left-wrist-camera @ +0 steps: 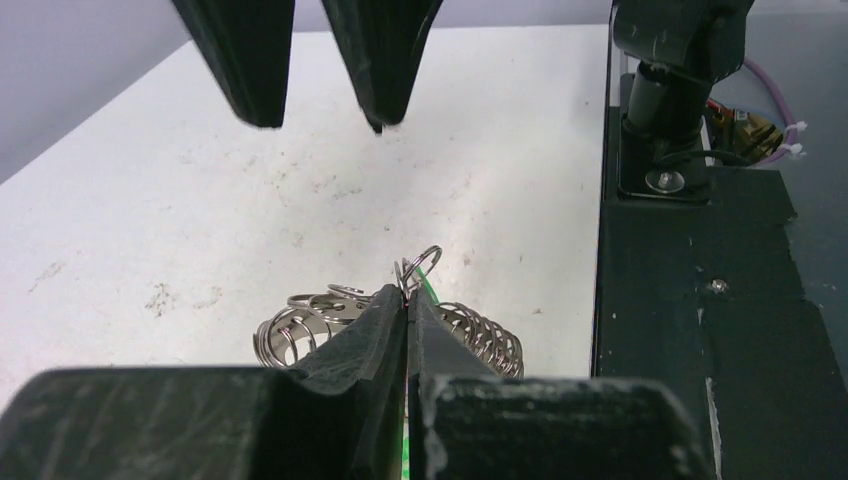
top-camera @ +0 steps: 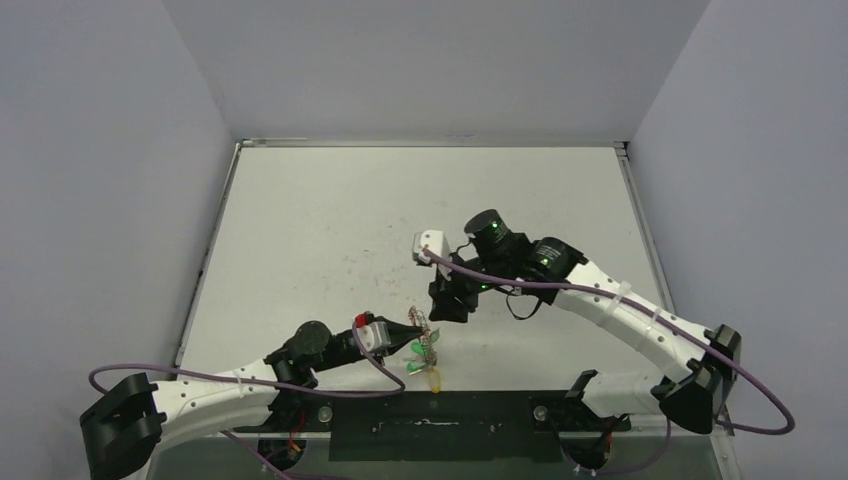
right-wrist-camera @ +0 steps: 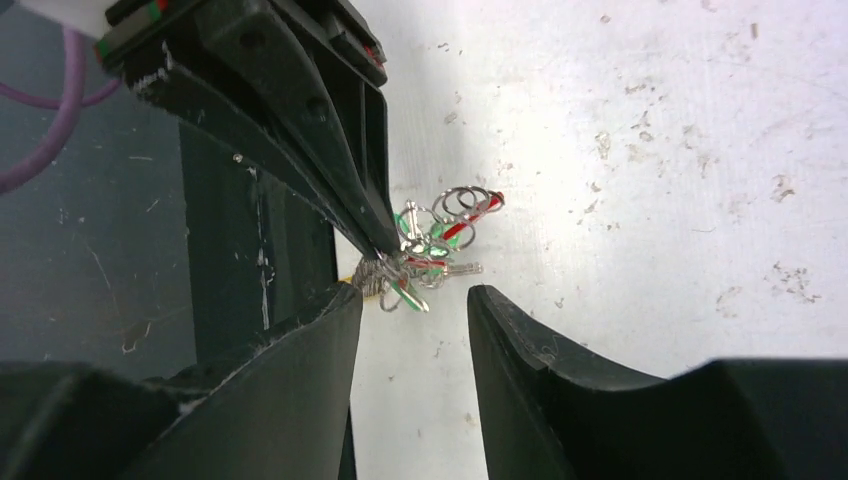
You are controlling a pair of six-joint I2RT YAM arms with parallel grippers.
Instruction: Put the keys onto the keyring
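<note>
The keyring point(left-wrist-camera: 290, 332), a silvery coil with a red segment point(right-wrist-camera: 460, 228), hangs above the table near its front edge with the keys bunched on it. Green key heads point(right-wrist-camera: 436, 240) and a silver blade point(right-wrist-camera: 458, 268) show in the right wrist view, and a yellow head point(top-camera: 435, 378) in the top view. My left gripper point(left-wrist-camera: 408, 298) is shut on the keyring at this bundle point(top-camera: 424, 345), and a small split ring point(left-wrist-camera: 421, 267) sticks out past its tips. My right gripper point(right-wrist-camera: 415, 300) hangs open just above and behind the bundle, holding nothing. Its fingers point(left-wrist-camera: 380, 60) also show in the left wrist view.
A black base plate point(top-camera: 440, 420) runs along the near edge right beside the bundle. The white table point(top-camera: 420, 200) is scuffed and walled by grey panels at the left, right and back. Purple cables point(top-camera: 560, 288) loop along both arms.
</note>
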